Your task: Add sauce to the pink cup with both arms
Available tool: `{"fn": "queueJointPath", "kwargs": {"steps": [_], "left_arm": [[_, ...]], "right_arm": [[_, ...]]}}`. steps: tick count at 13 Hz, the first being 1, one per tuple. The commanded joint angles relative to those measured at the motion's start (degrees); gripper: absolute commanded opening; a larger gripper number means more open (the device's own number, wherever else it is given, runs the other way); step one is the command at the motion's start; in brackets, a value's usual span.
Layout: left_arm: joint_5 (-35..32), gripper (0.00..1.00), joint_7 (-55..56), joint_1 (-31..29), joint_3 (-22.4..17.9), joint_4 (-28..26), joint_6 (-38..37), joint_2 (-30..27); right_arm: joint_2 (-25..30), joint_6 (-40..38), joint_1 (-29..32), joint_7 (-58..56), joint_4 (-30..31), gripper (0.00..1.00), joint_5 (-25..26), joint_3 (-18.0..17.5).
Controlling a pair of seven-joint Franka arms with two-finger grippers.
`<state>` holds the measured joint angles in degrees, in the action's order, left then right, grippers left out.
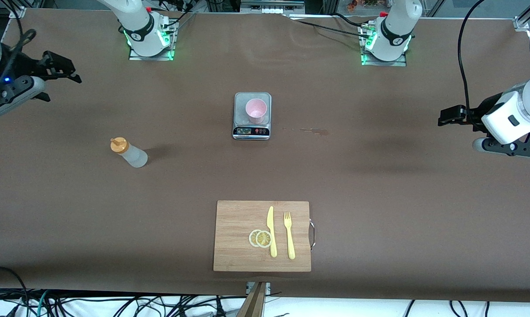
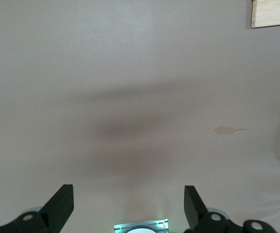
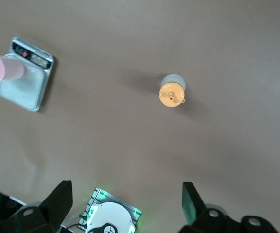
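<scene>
The sauce bottle (image 1: 128, 152), whitish with an orange cap, stands upright on the brown table toward the right arm's end. It also shows in the right wrist view (image 3: 172, 92). The pink cup (image 1: 256, 110) stands on a grey kitchen scale (image 1: 241, 103) at mid-table, and both appear in the right wrist view, the cup (image 3: 4, 68) and the scale (image 3: 26, 90). My right gripper (image 1: 69, 72) hangs open and empty over the right arm's end of the table (image 3: 125, 191). My left gripper (image 1: 445, 116) hangs open and empty over the left arm's end (image 2: 128, 194).
A wooden cutting board (image 1: 234, 233) lies near the front edge with two lemon slices (image 1: 260, 238), a yellow knife (image 1: 271, 231) and a yellow fork (image 1: 289, 235). A small spill stain (image 1: 313, 130) marks the table beside the scale.
</scene>
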<state>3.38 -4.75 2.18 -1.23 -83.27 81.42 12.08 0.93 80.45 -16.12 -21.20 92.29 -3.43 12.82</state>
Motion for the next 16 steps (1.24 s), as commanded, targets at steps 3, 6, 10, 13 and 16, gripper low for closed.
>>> {"fn": "queueJointPath", "kwargs": {"steps": [3, 6, 10, 13, 16], "left_arm": [[-0.3, 1.0, -1.0, 0.2, 0.0, 2.1, -1.0, 1.0], [-0.3, 1.0, -1.0, 0.2, 0.0, 2.0, -1.0, 1.0], [-0.3, 1.0, -1.0, 0.2, 0.0, 2.0, -1.0, 0.9], [-0.3, 1.0, -1.0, 0.2, 0.0, 2.1, -1.0, 0.9], [-0.3, 1.0, -1.0, 0.2, 0.0, 2.0, -1.0, 0.9]], "right_arm": [[0.6, 8.6, 0.9, 3.5, 2.8, 1.0, 7.2, -2.3], [0.1, 9.6, 2.0, 4.4, 2.8, 1.0, 4.3, -1.5], [0.6, 7.1, 2.0, 14.7, 2.5, 1.0, 3.7, -1.9], [0.6, 6.1, 2.0, 17.2, 2.1, 1.0, 3.6, -1.9], [0.1, 6.7, 2.1, 16.6, 2.1, 1.0, 2.1, -1.7]]}}
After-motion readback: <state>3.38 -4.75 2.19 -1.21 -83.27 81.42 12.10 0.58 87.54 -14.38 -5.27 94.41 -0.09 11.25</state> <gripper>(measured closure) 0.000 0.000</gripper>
